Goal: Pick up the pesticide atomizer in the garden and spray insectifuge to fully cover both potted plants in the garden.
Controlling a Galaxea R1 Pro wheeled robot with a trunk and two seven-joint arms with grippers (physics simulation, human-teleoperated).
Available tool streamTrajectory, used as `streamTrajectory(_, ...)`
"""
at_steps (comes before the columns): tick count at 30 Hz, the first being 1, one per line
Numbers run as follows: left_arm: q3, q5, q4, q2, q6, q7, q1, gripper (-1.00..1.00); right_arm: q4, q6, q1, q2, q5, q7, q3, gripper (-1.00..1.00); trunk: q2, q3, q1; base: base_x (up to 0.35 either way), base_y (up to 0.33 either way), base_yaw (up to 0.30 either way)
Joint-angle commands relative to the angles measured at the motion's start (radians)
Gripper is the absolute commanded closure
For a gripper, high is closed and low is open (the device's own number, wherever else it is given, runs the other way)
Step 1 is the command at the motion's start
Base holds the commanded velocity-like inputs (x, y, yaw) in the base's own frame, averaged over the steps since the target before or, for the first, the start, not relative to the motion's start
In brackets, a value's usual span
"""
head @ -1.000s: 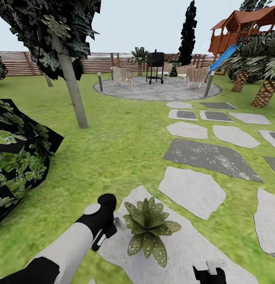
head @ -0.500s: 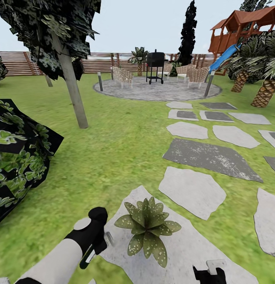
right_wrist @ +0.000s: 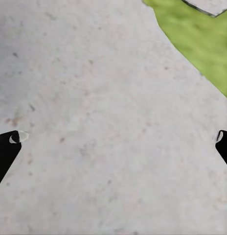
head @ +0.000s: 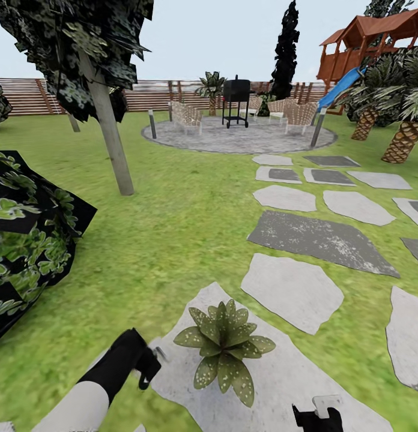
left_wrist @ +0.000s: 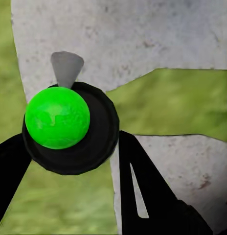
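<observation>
the left gripper has drawn back and down from the potted plant, now just beside the plant's slab, pinching the atomizer. it looks light, rigid and slick; the black collar seems the best hold. its fill is hidden. the right gripper is spread.

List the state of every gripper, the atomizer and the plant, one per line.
left gripper: shut on the atomizer, fingers on either side of it.
atomizer: held over a stepping slab's edge, green top toward the wrist camera, grey nozzle pointing outward.
right gripper: open, nothing between its fingers, above a slab.
potted plant: upright on the slab, beside the left gripper.
</observation>
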Motion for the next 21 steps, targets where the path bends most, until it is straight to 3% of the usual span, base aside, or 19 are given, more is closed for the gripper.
streamTrajectory(1,0.006,-0.006,-0.002,0.000,-0.005,-0.003,0.001,1.00,0.001,-0.003,-0.001,0.000,0.005,0.005,-0.009,-1.00,0.000,-0.001,0.000,0.000,0.000,0.000)
streamTrajectory(7,0.019,0.005,-0.006,-0.002,-0.024,0.042,0.010,1.00,0.004,-0.003,-0.001,0.000,0.005,0.004,-0.009,-1.00,0.000,-0.001,0.000,-0.277,0.000,0.000)
streamTrajectory(21,0.019,0.010,-0.004,-0.009,-0.031,0.044,0.010,1.00,0.005,-0.003,-0.001,-0.001,0.005,0.003,-0.009,-1.00,0.000,-0.001,0.000,-0.329,-0.065,0.000)
